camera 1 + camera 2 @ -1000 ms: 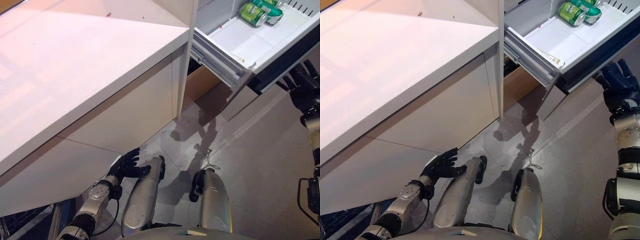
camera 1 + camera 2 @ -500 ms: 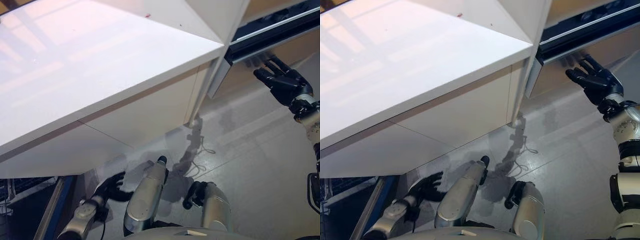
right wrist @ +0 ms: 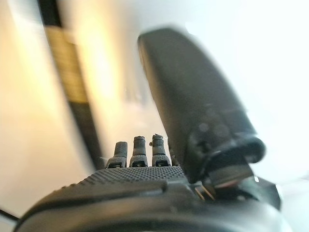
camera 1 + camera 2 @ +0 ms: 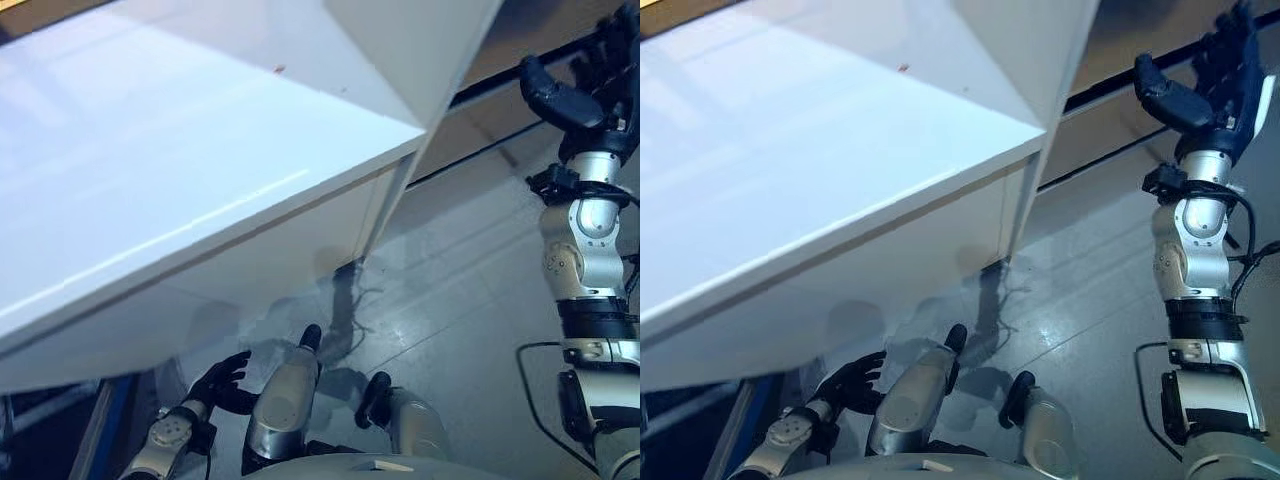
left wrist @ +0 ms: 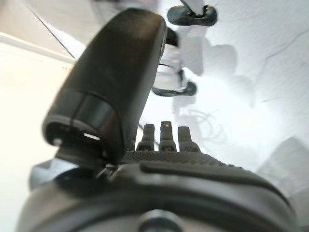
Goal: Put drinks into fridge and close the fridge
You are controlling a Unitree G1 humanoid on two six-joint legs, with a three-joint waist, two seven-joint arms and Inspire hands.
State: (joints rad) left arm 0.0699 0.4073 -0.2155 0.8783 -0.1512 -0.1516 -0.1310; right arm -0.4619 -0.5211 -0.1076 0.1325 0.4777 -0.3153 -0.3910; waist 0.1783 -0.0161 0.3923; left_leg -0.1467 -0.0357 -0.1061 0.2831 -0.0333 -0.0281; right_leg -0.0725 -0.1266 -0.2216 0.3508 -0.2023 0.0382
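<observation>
At upper right, right hand [image 4: 1205, 85] raised with fingers straight and spread, holding nothing, in front of the fridge drawer front [image 4: 1110, 125], which sits flush, drinks not visible, left hand [image 4: 222, 379] low beside the white counter [image 4: 180, 170], fingers relaxed, empty.

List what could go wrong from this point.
The right hand is raised, open, near the fridge drawer front; a hasty arm move might knock the panel. A dark gap line shows along that front, so the drawer may not be fully seated, though that can't be confirmed. The left hand hangs low beside the white counter and could brush its side panel.
</observation>
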